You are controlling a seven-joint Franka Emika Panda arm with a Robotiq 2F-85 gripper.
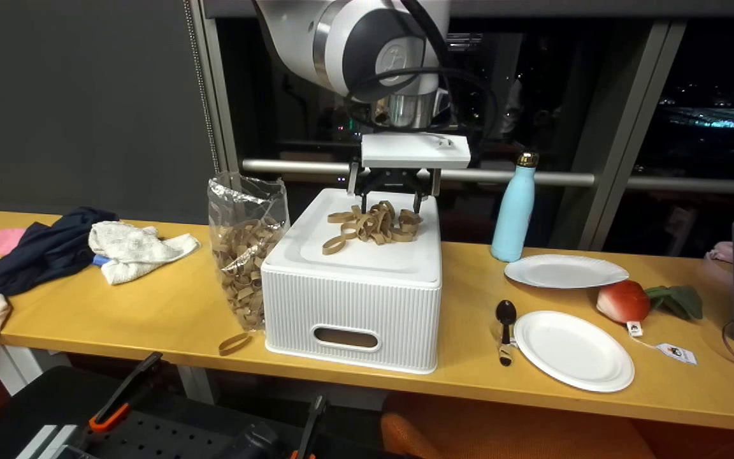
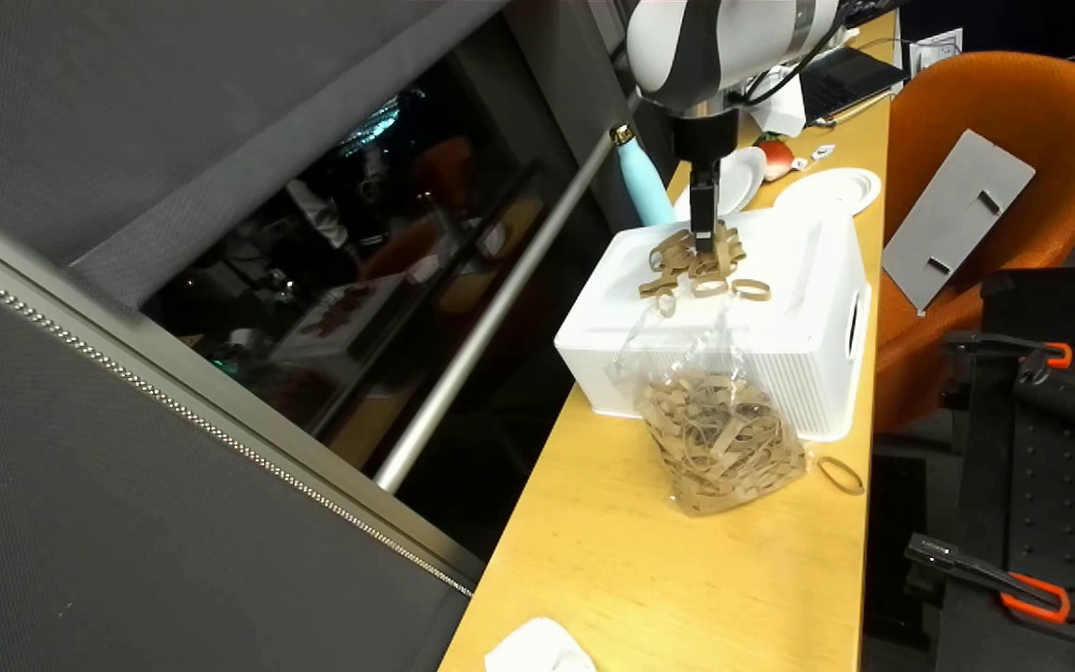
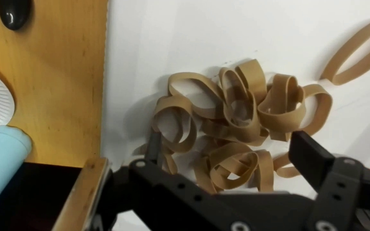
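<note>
A loose pile of tan rubber bands [image 1: 376, 223] lies on the flat top of a white ribbed box [image 1: 348, 299]. My gripper [image 1: 390, 205] points down over the pile with its two black fingers apart. In the wrist view the pile [image 3: 239, 128] lies between and beyond the fingertips [image 3: 226, 144], and nothing is clamped between them. The left fingertip is close to a curled band; whether it touches cannot be told. One band [image 3: 355, 54] lies apart from the pile. A clear bag [image 2: 719, 439] full of the same bands leans against the box's side.
Another band [image 1: 234, 344] lies on the wooden table near its front edge. A light blue bottle [image 1: 513, 213], two white plates [image 1: 564, 271], a black spoon [image 1: 505, 319] and a red plush vegetable [image 1: 623, 301] stand to one side. Cloths [image 1: 141, 248] lie beyond the bag. A window rail [image 2: 491, 327] runs behind.
</note>
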